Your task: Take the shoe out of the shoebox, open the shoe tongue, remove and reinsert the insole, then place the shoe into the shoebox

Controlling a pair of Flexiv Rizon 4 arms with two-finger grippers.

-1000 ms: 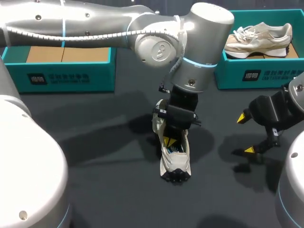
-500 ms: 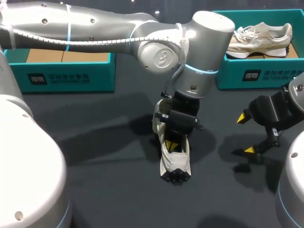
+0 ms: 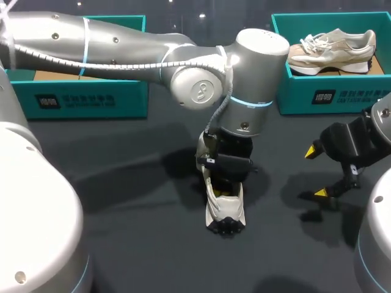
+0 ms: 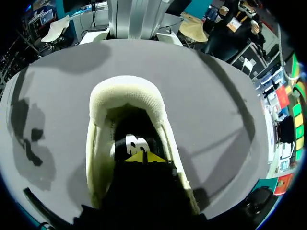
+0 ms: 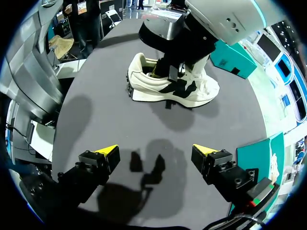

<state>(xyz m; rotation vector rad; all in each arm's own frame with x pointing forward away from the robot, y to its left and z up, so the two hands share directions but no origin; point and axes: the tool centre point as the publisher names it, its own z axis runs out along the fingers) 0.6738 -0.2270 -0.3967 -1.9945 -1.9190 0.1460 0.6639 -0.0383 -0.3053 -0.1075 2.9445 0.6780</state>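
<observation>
Cream mesh with black side stripes: that is the shoe [image 3: 225, 207], standing upright on its sole near the middle of the dark grey table [image 3: 122, 238], outside both boxes, with its heel turned toward me and its black-lugged sole end nearest my side; my left arm [image 3: 122, 43] comes in from the left, reaches across past the middle and hangs straight above the shoe; my left gripper [image 4: 144, 156] points down into the shoe's opening, and from the wrist view its two yellow tips sit pressed together as one wedge deep in the dark inside, with the padded heel collar curving ahead of them and a white mark on the lining just beyond; whether anything thin is caught between those tips I cannot tell.

My right gripper [image 5: 156, 151] hangs above bare table well to the right of the shoe, touching nothing; its fingers are spread wide, and their shadow falls on the cloth between them; from there the shoe shows side-on ahead, with my left gripper's black body sunk into its top.

At the far edge stand two teal boxes; the left shoebox [image 3: 91, 97] shows a brown cardboard floor behind my left arm; the right shoebox [image 3: 342, 94] holds a second shoe [image 3: 333, 52], pale beige, lying on its sole with the laces on top.
</observation>
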